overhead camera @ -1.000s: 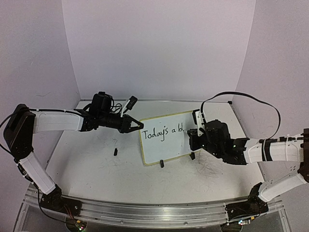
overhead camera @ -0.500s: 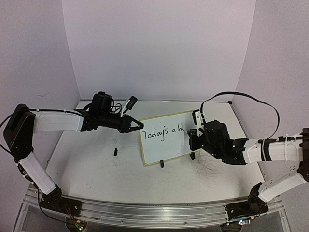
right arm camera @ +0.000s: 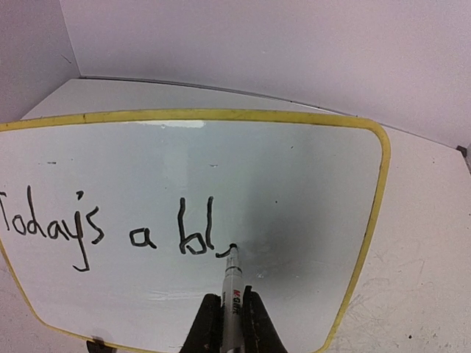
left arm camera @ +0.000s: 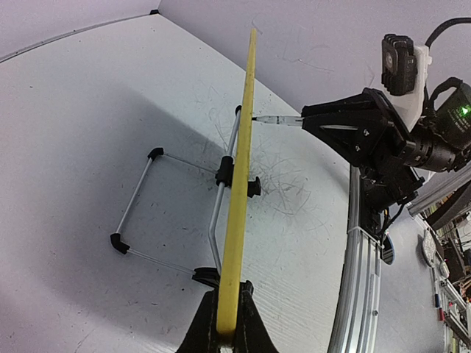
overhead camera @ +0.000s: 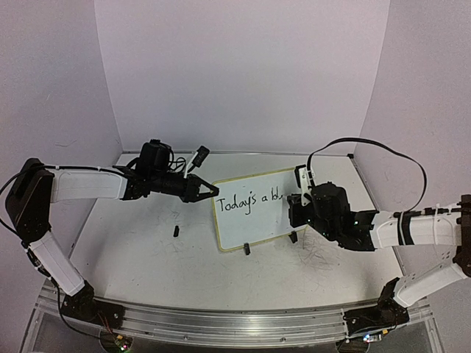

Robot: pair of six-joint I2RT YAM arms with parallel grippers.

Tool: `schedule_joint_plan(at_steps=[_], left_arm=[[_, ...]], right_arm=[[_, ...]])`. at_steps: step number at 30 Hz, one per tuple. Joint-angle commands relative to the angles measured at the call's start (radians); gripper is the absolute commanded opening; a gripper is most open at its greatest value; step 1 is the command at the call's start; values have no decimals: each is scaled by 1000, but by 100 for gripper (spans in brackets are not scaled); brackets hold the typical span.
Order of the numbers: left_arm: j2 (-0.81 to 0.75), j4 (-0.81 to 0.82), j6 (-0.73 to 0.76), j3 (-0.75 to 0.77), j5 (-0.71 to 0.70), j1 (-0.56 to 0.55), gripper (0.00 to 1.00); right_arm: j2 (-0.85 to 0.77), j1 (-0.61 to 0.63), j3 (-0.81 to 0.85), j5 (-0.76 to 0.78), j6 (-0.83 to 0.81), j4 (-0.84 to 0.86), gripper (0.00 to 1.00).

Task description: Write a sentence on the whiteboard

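Yellow-rimmed whiteboard (overhead camera: pixel 257 224), edge pinched by the left gripper (overhead camera: pixel 211 191) for steadiness, met the tip of a marker (right arm camera: pixel 232 276) clamped in the right gripper (right arm camera: pixel 228 318) at the sentence (right arm camera: pixel 103 229)'s unfinished end.

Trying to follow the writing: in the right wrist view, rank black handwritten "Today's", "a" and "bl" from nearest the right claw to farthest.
1. "bl", just left of the white marker tip held by the right claw.
2. "a", farther left.
3. "Today's", far left on the yellow-rimmed whiteboard.
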Motion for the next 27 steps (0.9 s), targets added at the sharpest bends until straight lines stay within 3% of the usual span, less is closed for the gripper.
schedule_joint_plan(at_steps=[1, 27], left_arm=[[-49, 34, 33, 11, -52, 5, 0], [-55, 34, 36, 11, -53, 4, 0]], right_arm=[[-5, -5, 43, 30, -12, 51, 0], [7, -3, 16, -29, 10, 21, 0]])
